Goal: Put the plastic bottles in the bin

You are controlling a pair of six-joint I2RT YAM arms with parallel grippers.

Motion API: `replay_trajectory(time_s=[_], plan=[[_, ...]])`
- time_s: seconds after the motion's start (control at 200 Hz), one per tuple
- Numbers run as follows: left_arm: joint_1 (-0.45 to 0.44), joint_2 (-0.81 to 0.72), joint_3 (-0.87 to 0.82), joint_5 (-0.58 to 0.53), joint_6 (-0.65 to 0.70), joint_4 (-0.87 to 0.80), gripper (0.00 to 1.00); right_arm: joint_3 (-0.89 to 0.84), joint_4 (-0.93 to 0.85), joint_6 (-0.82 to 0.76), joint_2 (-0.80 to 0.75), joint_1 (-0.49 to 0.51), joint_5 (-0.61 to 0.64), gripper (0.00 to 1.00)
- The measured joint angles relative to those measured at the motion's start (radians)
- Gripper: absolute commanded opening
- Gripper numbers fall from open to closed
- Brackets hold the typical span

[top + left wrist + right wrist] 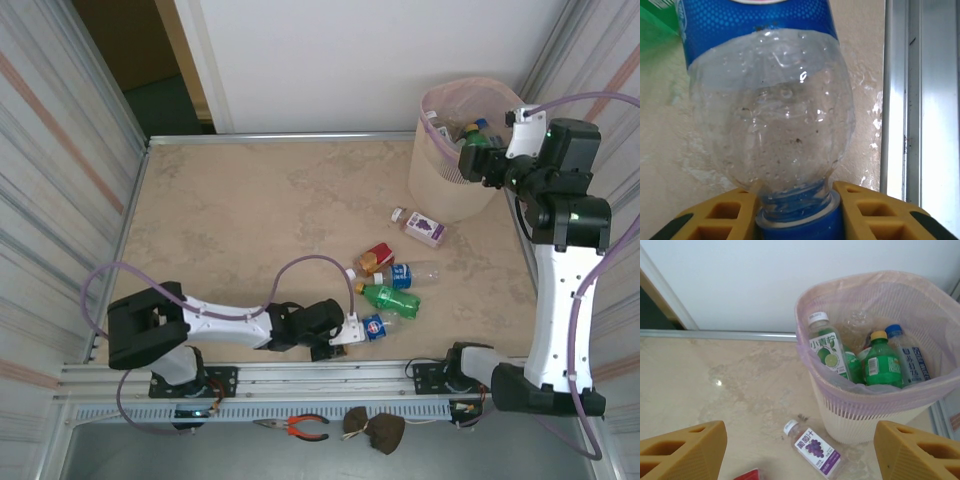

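Left tool grips a clear, blue-labelled bottle by its capped neck.
Bottle at 6 o'clock on mottled beige counter; perforated, pink-lined bin at 2 o'clock, right tool open beside it.

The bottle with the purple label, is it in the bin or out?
Out. The purple bottle lies on its side on the table, near the bin.
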Motion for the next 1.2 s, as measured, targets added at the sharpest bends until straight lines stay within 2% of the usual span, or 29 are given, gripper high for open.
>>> replay_trajectory(time_s=[0.135, 0.306, 0.611, 0.761, 0.942, 1.202], plan=[[0.015, -0.079, 0.000, 0.000, 0.000, -0.002, 0.26, -0.024, 0.038, 0.003, -0.039, 0.000, -0.038, 0.75], [0.076, -0.217, 0.002, 0.015, -0.001, 0.004, 0.26, -0.084, 0.129, 0.028, -0.103, 0.000, -0.119, 0.74], [0.223, -0.417, 0.083, 0.129, -0.002, 0.046, 0.25, -0.215, 0.367, 0.137, -0.234, 0.016, -0.375, 0.75], [0.282, -0.438, 0.143, 0.221, -0.009, 0.108, 0.24, -0.249, 0.489, 0.200, -0.272, 0.036, -0.491, 0.76], [0.302, -0.438, 0.214, 0.321, -0.016, 0.197, 0.21, -0.302, 0.645, 0.293, -0.312, 0.084, -0.591, 0.80], [0.303, -0.435, 0.341, 0.460, -0.044, 0.312, 0.19, -0.321, 0.808, 0.378, -0.329, 0.254, -0.661, 0.86]])
